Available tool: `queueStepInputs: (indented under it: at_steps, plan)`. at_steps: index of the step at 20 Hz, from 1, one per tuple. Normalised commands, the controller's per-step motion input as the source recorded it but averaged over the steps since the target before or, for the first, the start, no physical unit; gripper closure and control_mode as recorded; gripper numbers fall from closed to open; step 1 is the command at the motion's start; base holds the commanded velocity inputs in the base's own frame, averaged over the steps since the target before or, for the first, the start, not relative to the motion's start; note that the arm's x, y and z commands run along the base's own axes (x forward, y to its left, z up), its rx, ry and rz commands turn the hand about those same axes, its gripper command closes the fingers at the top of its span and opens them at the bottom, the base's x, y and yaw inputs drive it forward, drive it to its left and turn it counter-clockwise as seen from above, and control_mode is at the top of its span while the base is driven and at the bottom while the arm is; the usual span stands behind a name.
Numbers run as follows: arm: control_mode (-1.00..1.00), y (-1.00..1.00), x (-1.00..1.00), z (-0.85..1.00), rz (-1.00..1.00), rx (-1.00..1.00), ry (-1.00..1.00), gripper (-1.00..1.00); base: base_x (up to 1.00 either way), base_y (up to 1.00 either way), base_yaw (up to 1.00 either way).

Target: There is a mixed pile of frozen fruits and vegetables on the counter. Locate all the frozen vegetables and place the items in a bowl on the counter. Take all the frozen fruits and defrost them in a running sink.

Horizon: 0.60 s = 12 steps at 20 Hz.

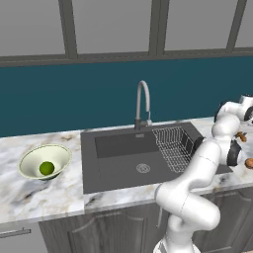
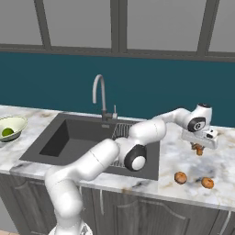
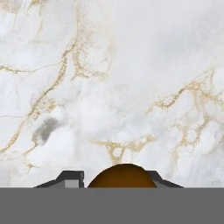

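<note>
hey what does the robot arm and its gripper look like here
The arm is glossy white, built of rounded tubular segments with dark grey to black discs at the joints. A white, boxy hand carries the gripper. Its fingertips are small, dark and squared, with lighter grey faces. No cables or markings are visible.

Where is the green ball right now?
The green ball lies inside the bowl on the counter left of the sink; the right base view shows it at the far left edge.
</note>
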Motion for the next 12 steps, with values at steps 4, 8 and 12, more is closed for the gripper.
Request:
queueStepInputs:
  at_steps: [4,8,12]
  plan:
    - [-1.00,0.00,-0.31,0.36,-0.01,0.00,0.00,1.00,0.00,0.00,0.00]
    - [-1.00,0.13,-0.31,0.49,0.00,0.00,0.00,1.00,0.00,0.00,0.00]
    - [-1.00,0.37,-0.22,0.48,0.00,0.00,0.00,1.00,0.00,0.00,0.00]
